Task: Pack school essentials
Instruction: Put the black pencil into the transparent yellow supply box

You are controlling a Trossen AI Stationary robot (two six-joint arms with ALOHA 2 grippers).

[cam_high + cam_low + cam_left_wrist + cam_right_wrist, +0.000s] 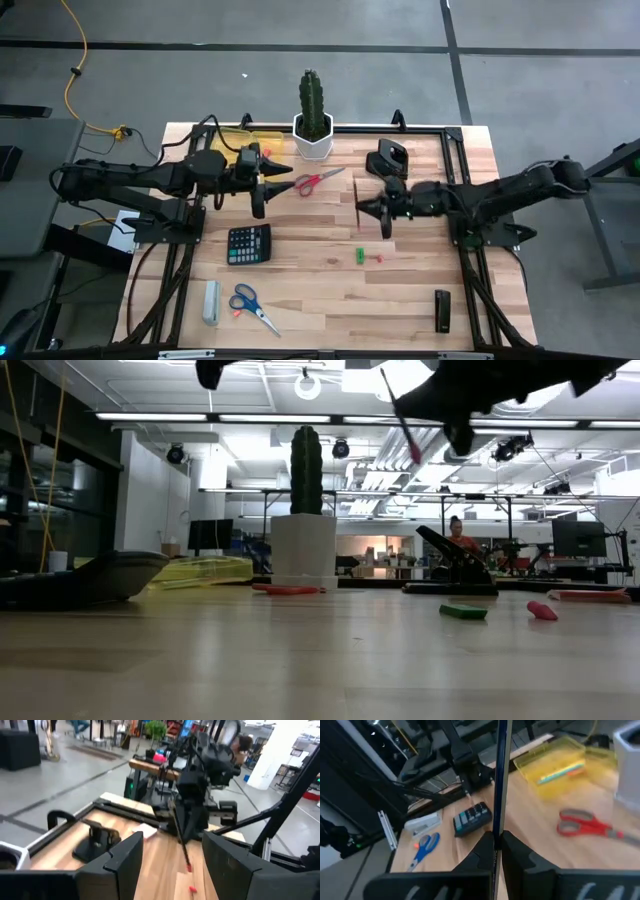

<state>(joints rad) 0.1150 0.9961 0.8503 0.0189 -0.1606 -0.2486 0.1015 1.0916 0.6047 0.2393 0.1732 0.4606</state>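
My right gripper [378,211] is above the table's middle, shut on the thin dark stick [357,206]. My left gripper [262,188] hovers open left of the red-handled scissors [318,181], which lie flat near the cactus pot. A yellow box [555,765] at the far left corner has pens lying in it. The blue-handled scissors [253,305] lie near the front edge. A small green block [359,256] and a small red piece [380,257] lie below my right gripper. My right gripper pinches the thin dark stick between its two fingers, partway along its shaft [495,832]. The fingers come roughly level from the table's right and lie across the stick. The stick is lifted clear of the table and tilted, with its pink-tipped end [414,457] lowest.
A cactus in a white pot [313,125] and a black stand [388,158] sit at the far edge. The black calculator [248,243] and the pale grey bar [211,302] lie on the left half. A black block [442,310] lies near the front right.
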